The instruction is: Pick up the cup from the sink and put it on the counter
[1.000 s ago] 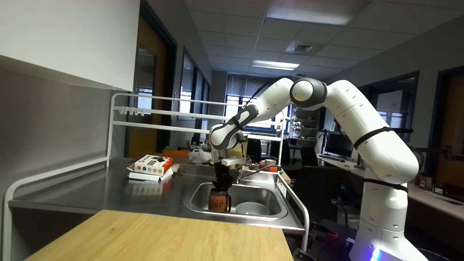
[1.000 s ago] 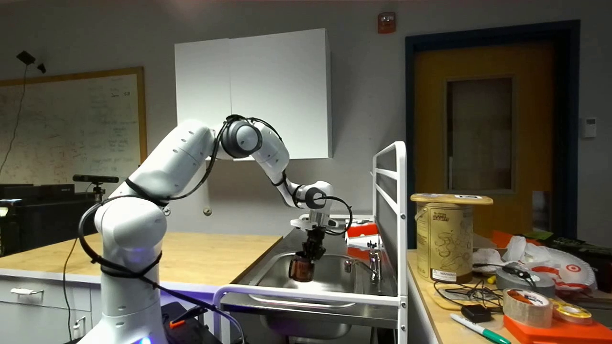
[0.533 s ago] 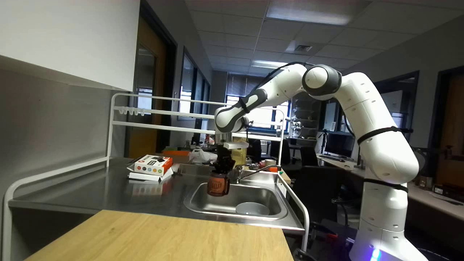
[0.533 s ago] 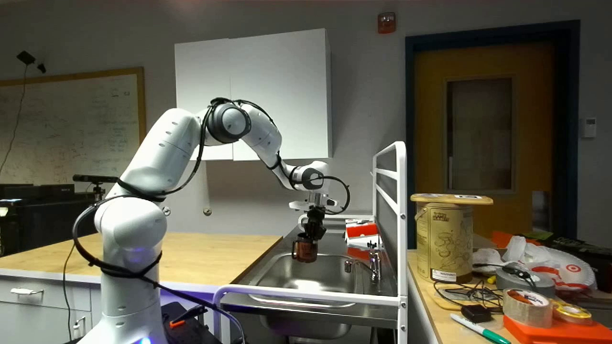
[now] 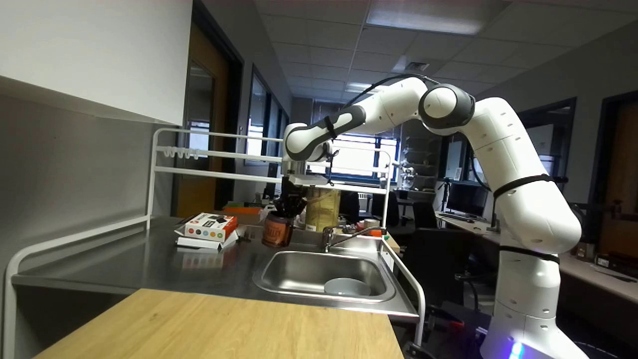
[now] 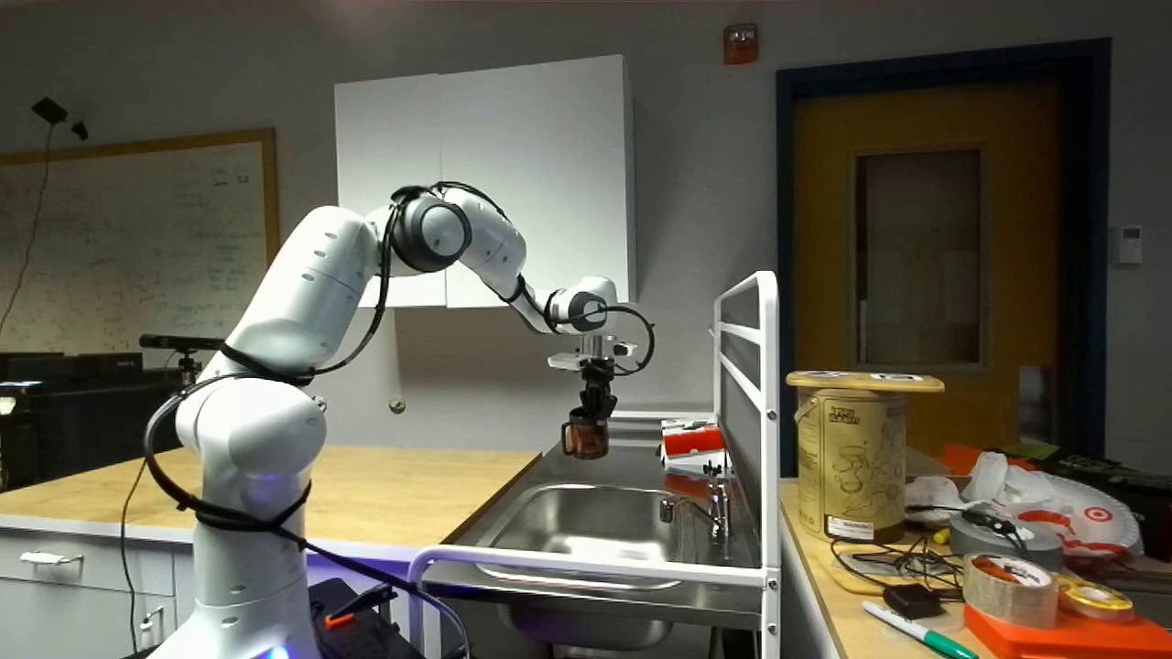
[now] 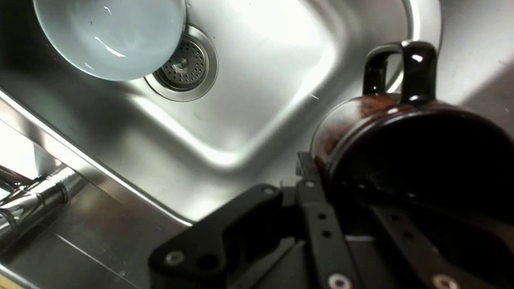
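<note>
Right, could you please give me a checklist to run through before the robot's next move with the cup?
1. Cup held: ok, it hangs from the gripper.
2. Cup out of the sink: ok.
3. Cup wholly past the sink's rim: cannot tell.
4. Cup apart from the red-and-white box: ok.
5. Cup's inside: cannot tell, too dark in the wrist view.
6. Release: not ok, cup not yet on the counter.
</note>
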Available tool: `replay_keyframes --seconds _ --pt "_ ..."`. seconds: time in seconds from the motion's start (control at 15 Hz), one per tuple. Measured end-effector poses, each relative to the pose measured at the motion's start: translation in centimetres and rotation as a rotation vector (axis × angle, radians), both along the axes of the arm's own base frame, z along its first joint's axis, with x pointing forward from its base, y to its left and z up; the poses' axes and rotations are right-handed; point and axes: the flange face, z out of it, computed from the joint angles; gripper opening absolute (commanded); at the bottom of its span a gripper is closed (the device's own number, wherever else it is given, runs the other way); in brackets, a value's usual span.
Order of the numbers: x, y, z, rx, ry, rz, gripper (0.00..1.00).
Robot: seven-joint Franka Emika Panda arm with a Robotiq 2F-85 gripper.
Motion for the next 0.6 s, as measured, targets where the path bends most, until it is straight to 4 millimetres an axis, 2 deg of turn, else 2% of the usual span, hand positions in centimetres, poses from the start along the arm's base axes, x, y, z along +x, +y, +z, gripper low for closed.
replay_keyframes --seconds 0.27,0.6 --pt "2.8 3.5 0.5 -0.008 -0.026 -0.021 0.07" --pt "5.8 6.0 -1.7 -0.024 0.015 -0.042 0.07"
